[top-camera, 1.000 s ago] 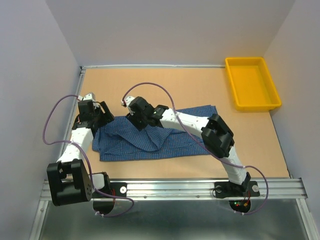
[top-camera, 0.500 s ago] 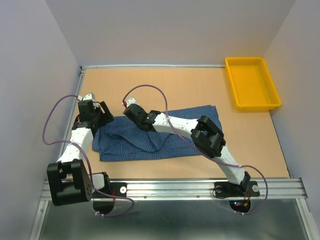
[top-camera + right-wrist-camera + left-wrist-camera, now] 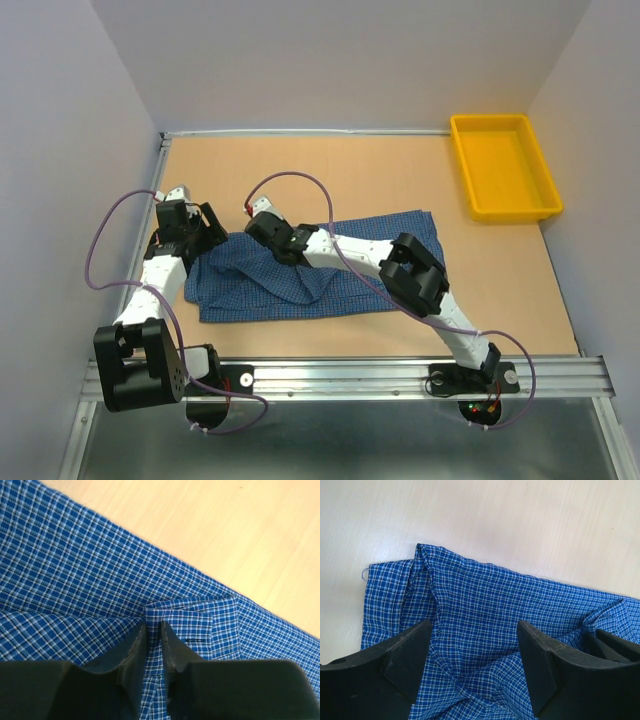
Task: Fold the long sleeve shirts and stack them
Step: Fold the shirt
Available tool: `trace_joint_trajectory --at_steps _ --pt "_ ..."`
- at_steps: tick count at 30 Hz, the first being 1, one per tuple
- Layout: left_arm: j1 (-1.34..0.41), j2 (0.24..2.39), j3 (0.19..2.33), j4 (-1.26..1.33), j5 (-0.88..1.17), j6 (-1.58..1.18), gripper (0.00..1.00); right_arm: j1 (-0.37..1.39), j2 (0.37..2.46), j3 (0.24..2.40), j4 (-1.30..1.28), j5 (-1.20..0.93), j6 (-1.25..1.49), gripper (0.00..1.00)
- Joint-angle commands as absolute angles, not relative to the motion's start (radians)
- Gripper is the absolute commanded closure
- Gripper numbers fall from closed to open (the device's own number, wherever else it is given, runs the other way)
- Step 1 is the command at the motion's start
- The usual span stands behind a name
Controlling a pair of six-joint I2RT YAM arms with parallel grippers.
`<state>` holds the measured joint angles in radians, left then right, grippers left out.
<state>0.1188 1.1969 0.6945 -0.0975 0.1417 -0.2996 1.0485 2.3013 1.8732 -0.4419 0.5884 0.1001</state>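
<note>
1. The blue checked cloth shirt (image 3: 250,285) lies rumpled, middle left of the top view.
2. The right gripper (image 3: 153,627) pinches a fold of it.
3. The left gripper (image 3: 472,630) gapes wide above it.

A robotics lab cell: white walls (image 3: 330,60) enclose a wooden table (image 3: 380,170), with arms (image 3: 360,250) bolted to an aluminium rail (image 3: 340,375).

Fine dark-and-light blue check all over the shirt (image 3: 250,295), thin white lines crossing it; the table (image 3: 400,170) under it is pale tan wood grain, the bin (image 3: 503,165) plain bright yellow; the 2 arms (image 3: 160,275) are white with black joints, cables (image 3: 290,174) purple, left gripper (image 3: 475,645) and right gripper (image 3: 152,630) black
</note>
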Motion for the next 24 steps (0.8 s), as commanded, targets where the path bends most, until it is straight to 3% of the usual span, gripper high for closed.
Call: trace_joint_trajectory --at_steps 1,2,3,8,24 --pt "0.114 1.183 0.723 -0.084 0.141 -0.295 0.19 1.057 2.307 1.904 -0.423 0.569 0.117 0.85" --pt "0.114 1.186 0.724 -0.084 0.141 -0.295 0.2 1.057 2.298 1.895 -0.423 0.563 0.118 0.96" --pt "0.114 1.186 0.723 -0.084 0.141 -0.295 0.2 1.057 2.266 1.885 -0.423 0.551 0.118 0.99" --pt "0.114 1.186 0.723 -0.084 0.137 -0.295 0.2 1.069 2.078 1.76 -0.423 0.541 0.147 0.99" --pt "0.115 1.184 0.721 -0.092 0.118 -0.311 0.2 1.155 1.231 0.921 -0.538 0.302 0.61 0.99"
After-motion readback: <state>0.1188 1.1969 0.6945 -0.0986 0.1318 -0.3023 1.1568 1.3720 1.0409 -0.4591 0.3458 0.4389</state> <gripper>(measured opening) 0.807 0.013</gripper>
